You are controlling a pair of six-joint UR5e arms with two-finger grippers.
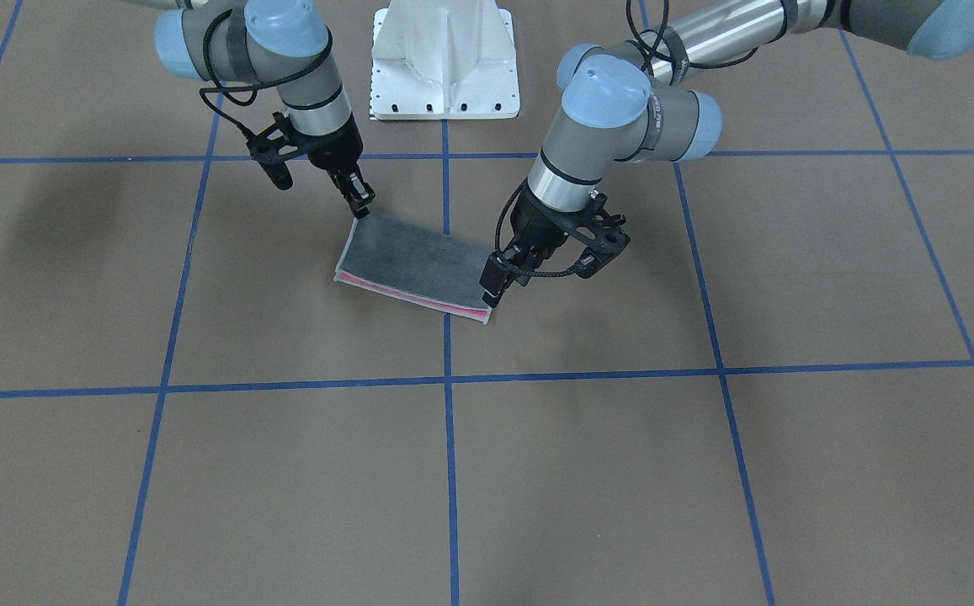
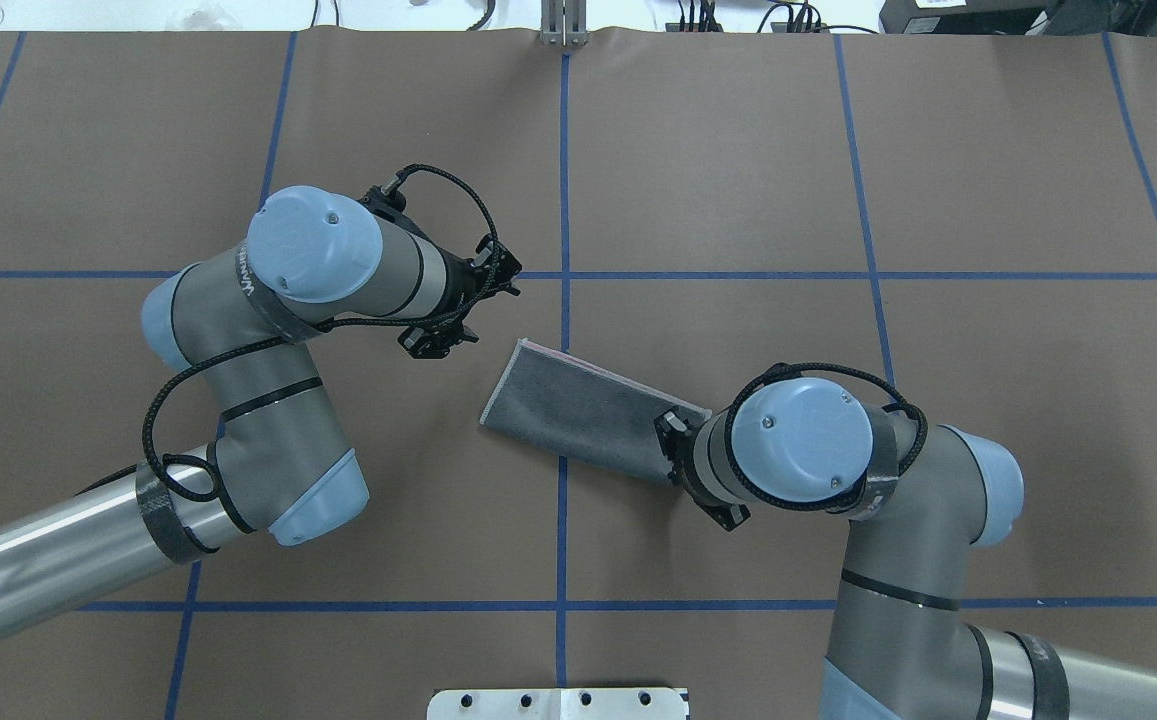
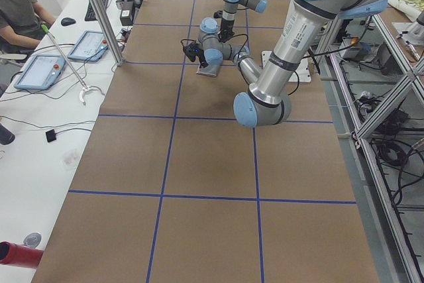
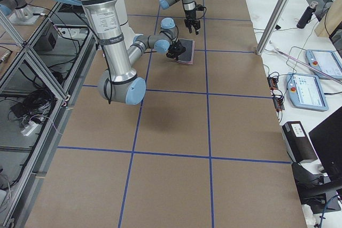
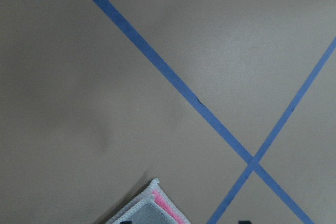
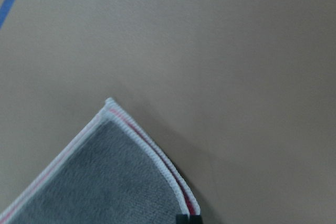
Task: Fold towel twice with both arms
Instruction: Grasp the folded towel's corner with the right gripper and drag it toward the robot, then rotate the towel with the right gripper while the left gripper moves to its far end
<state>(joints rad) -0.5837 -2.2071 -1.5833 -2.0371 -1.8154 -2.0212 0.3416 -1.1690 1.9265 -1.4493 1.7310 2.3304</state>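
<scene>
Right tool [image 1: 360, 199]: fingers together, pinched on the corner of the towel [image 1: 419, 257] nearest my base [image 1: 444, 76]. The wrist view shows the tips straddling the light edging. Left tool [image 1: 499, 282]: fingers apart, holding nothing, hanging just over the towel's opposite short end, by the corner away from the base. Its wrist view catches only that corner at the bottom of frame. Towel lies flat on the desk [image 1: 663, 471] as a folded rectangle, dark grey face up, with a pink strip showing along the long edge away from me. It sits near the desk's middle, across a blue tape line [image 1: 449, 438], skewed to the grid.
</scene>
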